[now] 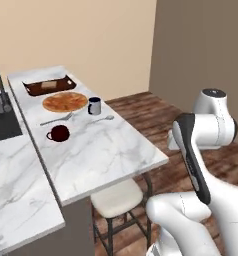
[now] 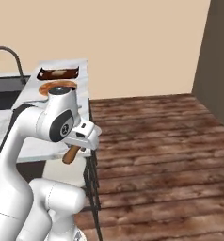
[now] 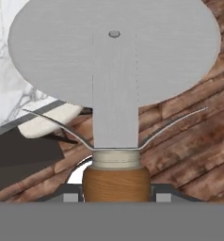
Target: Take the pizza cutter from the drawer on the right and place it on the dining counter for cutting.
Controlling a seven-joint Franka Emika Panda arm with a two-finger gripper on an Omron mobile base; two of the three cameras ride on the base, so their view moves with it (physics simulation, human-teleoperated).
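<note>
Marble dining surface [image 1: 101,155] carries a pizza [image 1: 65,102] and two mugs in the left base view. From the right base, a brown handle juts below the pincer [image 2: 75,149]. Hand view: pincer grasping the pizza cutter [image 3: 115,70] over wood floor [image 3: 189,132].

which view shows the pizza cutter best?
Hand view: the pizza cutter shows most of its wheel blade and the brown handle top between the gripper fingers. Right base view gives just its brown handle poking below the hand.
</note>
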